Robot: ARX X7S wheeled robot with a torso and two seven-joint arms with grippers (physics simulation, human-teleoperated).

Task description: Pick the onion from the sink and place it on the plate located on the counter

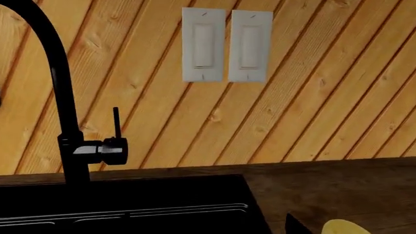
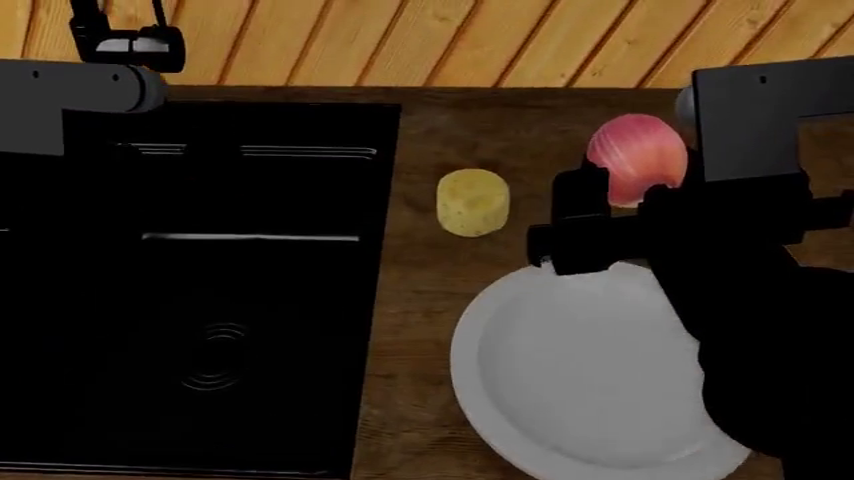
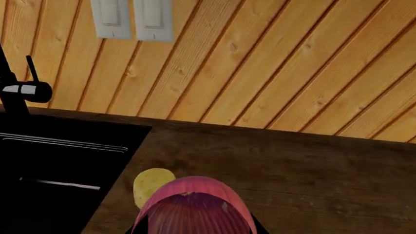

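The pinkish-red onion (image 2: 638, 152) is out of the black sink (image 2: 200, 300) and held up over the dark wood counter (image 2: 514, 125). My right gripper (image 2: 625, 195) is shut on it. In the head view it hangs just past the far rim of the white plate (image 2: 574, 380). In the right wrist view the onion (image 3: 195, 207) fills the near edge, and only slivers of black finger show beside it. My left arm (image 2: 74, 92) reaches in over the sink's far left corner; its open fingertips just show at the bottom edge of the left wrist view.
A pale yellow holed cheese cylinder (image 2: 474, 203) stands on the counter between sink and onion. A black faucet (image 1: 65, 97) rises behind the sink. Two white wall switches (image 1: 226, 45) sit on the orange plank wall behind the counter.
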